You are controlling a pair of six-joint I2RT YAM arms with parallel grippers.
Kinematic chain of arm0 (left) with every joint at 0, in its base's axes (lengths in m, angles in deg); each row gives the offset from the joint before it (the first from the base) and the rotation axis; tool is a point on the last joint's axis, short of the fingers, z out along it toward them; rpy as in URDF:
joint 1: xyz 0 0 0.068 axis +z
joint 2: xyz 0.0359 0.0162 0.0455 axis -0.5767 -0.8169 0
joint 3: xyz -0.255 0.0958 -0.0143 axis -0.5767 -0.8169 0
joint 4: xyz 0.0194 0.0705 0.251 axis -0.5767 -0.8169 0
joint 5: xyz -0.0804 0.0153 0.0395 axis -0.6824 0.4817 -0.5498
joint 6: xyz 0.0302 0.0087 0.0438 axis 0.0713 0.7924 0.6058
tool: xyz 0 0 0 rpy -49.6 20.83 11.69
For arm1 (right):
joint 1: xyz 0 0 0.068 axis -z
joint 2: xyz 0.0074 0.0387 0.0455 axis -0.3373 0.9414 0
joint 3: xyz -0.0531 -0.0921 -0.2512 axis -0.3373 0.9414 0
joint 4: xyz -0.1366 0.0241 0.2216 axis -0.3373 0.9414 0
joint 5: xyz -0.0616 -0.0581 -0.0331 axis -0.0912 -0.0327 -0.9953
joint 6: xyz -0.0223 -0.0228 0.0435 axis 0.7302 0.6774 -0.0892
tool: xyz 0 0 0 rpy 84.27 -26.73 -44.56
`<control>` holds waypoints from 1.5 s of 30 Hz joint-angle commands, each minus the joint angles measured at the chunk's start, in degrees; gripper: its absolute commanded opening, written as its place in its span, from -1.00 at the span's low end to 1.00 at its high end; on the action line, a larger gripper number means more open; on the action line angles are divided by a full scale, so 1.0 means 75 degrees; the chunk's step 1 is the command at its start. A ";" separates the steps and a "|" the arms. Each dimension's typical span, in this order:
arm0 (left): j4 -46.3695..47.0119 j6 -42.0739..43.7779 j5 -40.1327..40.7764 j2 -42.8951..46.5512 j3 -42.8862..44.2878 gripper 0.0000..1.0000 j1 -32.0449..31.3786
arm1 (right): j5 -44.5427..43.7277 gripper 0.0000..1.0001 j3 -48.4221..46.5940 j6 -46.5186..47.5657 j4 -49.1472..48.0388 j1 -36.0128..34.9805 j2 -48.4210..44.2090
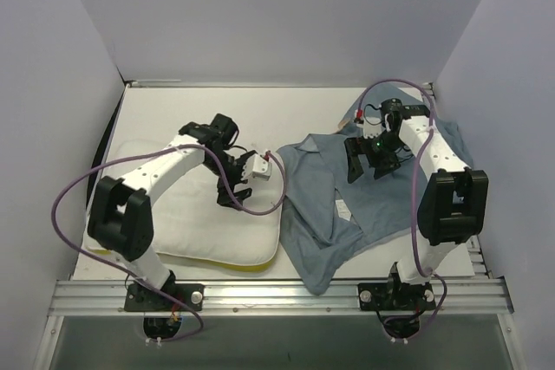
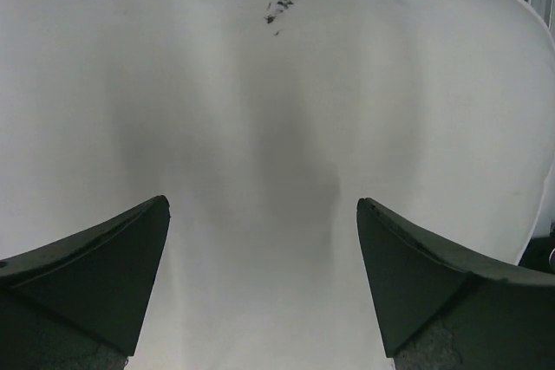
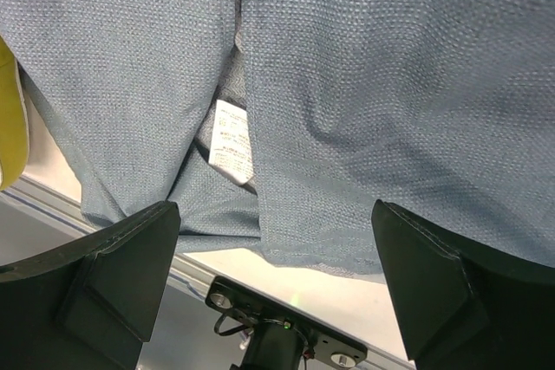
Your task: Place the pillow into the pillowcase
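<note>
The white pillow (image 1: 195, 227) lies flat on the left of the table, its yellow band along the near edge. My left gripper (image 1: 234, 191) hovers over the pillow's right part, open and holding nothing. In the left wrist view the pillow (image 2: 277, 119) fills the frame between the spread fingers of the left gripper (image 2: 263, 205). The grey-blue pillowcase (image 1: 342, 205) lies crumpled to the pillow's right. Above it my right gripper (image 1: 370, 165) is open and empty. In the right wrist view the pillowcase (image 3: 381, 84) and its white label (image 3: 232, 140) lie beyond the open right gripper (image 3: 276, 210).
Grey walls close in the table on the left, back and right. An aluminium rail (image 1: 277, 292) runs along the near edge and carries both arm bases. The right arm's base (image 3: 286, 340) shows below the pillowcase. A sliver of the pillow's yellow edge (image 3: 7, 119) sits at far left.
</note>
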 commanded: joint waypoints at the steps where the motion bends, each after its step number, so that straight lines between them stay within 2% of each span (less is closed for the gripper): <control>1: 0.0444 0.0174 -0.0126 -0.0739 -0.0199 0.95 -0.0192 | -0.0145 1.00 0.0077 0.0140 0.0482 0.0095 -0.0491; 5: 0.1308 0.0256 0.0529 -0.1209 -0.1308 0.95 -0.0473 | -0.0239 1.00 0.0171 0.0233 0.0494 0.0200 -0.0561; 7: 0.1895 0.0141 0.1302 -0.1408 -0.1815 0.95 -0.0579 | -0.0250 1.00 0.0160 0.0268 0.0505 0.0259 -0.0515; 10: 0.2751 -0.0374 0.1758 -0.1654 -0.1923 0.94 -0.0661 | -0.0250 1.00 0.0078 0.0280 0.0482 0.0341 -0.0409; 13: 0.3070 -0.0751 0.2347 -0.1795 -0.1502 0.31 -0.0838 | -0.0286 1.00 -0.0098 0.0233 0.0482 0.0365 -0.0281; 15: 0.2778 -0.0530 0.2394 -0.1737 -0.1407 -0.77 -0.0849 | -0.0227 1.00 -0.0180 0.0198 0.0447 0.0365 -0.0222; 16: 0.2603 -0.0343 0.2394 -0.1737 -0.1360 -1.00 -0.0849 | -0.0111 0.97 -0.0296 0.0152 0.0435 0.0353 -0.0117; 19: 0.1841 -0.0072 0.2067 -0.1492 -0.1208 -1.00 -0.0662 | 0.0054 0.87 -0.0531 -0.0106 0.0354 0.0318 0.0153; 21: 0.1278 -0.0048 0.1447 -0.1025 -0.1056 -1.00 -0.0313 | -0.0062 0.78 -0.0602 -0.0363 0.0097 0.0236 0.0235; 22: 0.0882 -0.0071 0.1190 -0.0825 -0.0881 -1.00 -0.0182 | -0.0167 0.58 -0.0637 -0.0445 -0.0044 0.0062 0.0294; 24: 0.0563 -0.0176 0.0638 -0.0320 -0.0681 -1.00 0.0075 | -0.0682 0.36 -0.0684 -0.0656 -0.0430 -0.0196 0.0341; 25: 0.0411 -0.0246 0.0543 -0.0179 -0.0564 -1.00 0.0297 | -0.0881 0.16 -0.0684 -0.0727 -0.0560 -0.0488 0.0411; 28: -0.0221 -0.0445 0.0203 0.0149 -0.0247 -1.00 0.0696 | -0.1351 -0.04 -0.0848 -0.0915 -0.0854 -0.0981 0.0714; 33: -0.0376 -0.0668 -0.0031 0.0431 -0.0200 -1.00 0.1107 | -0.2181 -0.06 -0.1141 -0.1009 -0.0796 -0.1896 0.1453; 37: -0.0399 -0.0844 -0.0172 0.0560 -0.0223 -1.00 0.1342 | -0.3049 0.04 -0.1107 -0.0974 -0.0631 -0.2248 0.1946; 40: -0.0399 -0.0949 -0.0231 0.0700 -0.0246 -1.00 0.1506 | -0.3332 0.02 -0.1094 -0.1090 -0.0643 -0.2307 0.2168; 42: -0.0399 -0.1032 -0.0313 0.0771 -0.0188 -1.00 0.1681 | -0.3216 -0.03 -0.1164 -0.1103 -0.0631 -0.2319 0.2356; 43: -0.0399 -0.1171 -0.0371 0.0783 -0.0118 -1.00 0.1763 | -0.2763 -0.10 -0.1246 -0.1103 -0.0643 -0.2330 0.2531; 44: -0.0411 -0.1405 -0.0662 0.0806 0.0080 -1.00 0.2147 | -0.1818 -0.23 -0.1537 -0.1195 -0.0689 -0.2412 0.2834; 45: -0.0411 -0.1407 -0.0757 0.0818 0.0082 -1.00 0.2151 | -0.1809 -0.23 -0.1540 -0.1196 -0.0690 -0.2413 0.2837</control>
